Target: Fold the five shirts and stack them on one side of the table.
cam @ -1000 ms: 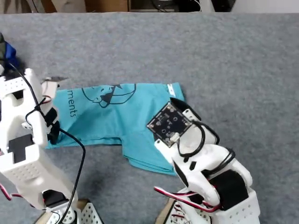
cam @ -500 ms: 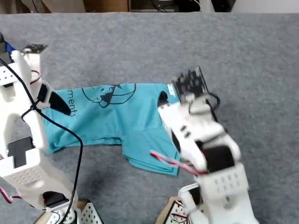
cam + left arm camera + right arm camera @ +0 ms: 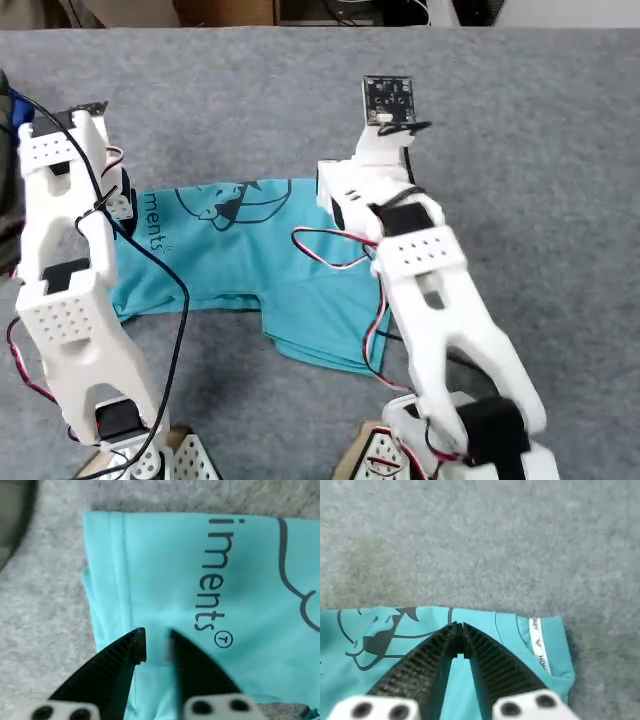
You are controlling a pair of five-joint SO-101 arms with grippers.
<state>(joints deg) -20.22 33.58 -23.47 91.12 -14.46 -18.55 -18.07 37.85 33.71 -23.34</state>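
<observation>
A teal shirt [image 3: 240, 250] with a dark print lies partly folded on the grey cloth table [image 3: 520, 150], a flap [image 3: 320, 335] sticking out toward the arms. My left gripper [image 3: 122, 205] hovers over the shirt's left end by the printed letters [image 3: 212, 580]. Its fingers [image 3: 125, 652] stand a narrow gap apart and hold nothing [image 3: 156, 642]. My right gripper [image 3: 333, 195] is above the shirt's far edge near the collar tag [image 3: 538, 642], its tips [image 3: 459, 630] together with nothing between them.
A dark object [image 3: 6, 110] [image 3: 12, 520] lies at the table's left edge, close to the left arm. Bare grey cloth spreads to the right and beyond the shirt [image 3: 520, 540]. Boxes stand behind the table's far edge [image 3: 220, 10].
Both arms have moved from over the shirt's near side and stretched away, the right one to its far edge. The shirt has not moved.
</observation>
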